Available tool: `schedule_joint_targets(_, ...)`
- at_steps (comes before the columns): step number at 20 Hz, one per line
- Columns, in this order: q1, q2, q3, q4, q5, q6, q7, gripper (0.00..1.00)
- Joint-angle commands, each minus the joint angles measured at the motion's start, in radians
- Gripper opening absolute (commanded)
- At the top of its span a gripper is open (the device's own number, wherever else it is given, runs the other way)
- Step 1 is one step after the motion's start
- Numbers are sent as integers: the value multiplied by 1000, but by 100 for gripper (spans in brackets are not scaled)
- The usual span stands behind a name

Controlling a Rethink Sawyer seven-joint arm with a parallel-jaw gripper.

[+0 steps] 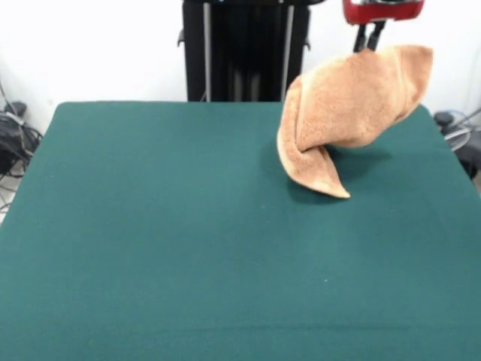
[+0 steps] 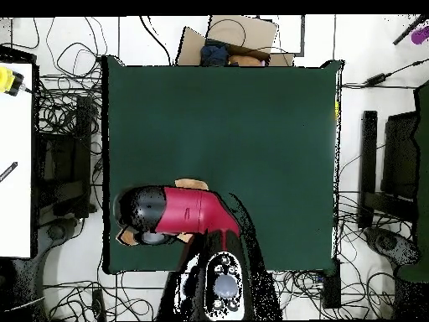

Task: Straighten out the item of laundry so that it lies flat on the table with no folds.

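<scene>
In the front view the arm (image 1: 383,10) is cut off by the top edge at upper right; only its red end and two dark fingers (image 1: 370,37) show, and their tips vanish behind the towel (image 1: 349,113), so the grip itself cannot be made out. The tabletop (image 1: 188,248) runs off the bottom edge. In the overhead view the arm (image 2: 180,210) covers nearly all of the towel (image 2: 191,184) at lower left; only small tan scraps peek out, and the gripper is hidden beneath.
</scene>
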Motion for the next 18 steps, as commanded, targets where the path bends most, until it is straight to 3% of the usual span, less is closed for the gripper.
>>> schedule_joint_targets(1,-1,30,-9,-132,-14,65,208,0)
schedule_joint_targets(6,-3,83,10,-272,-31,155,184,0)
schedule_joint_targets(18,-9,100,18,-436,-50,383,144,0)
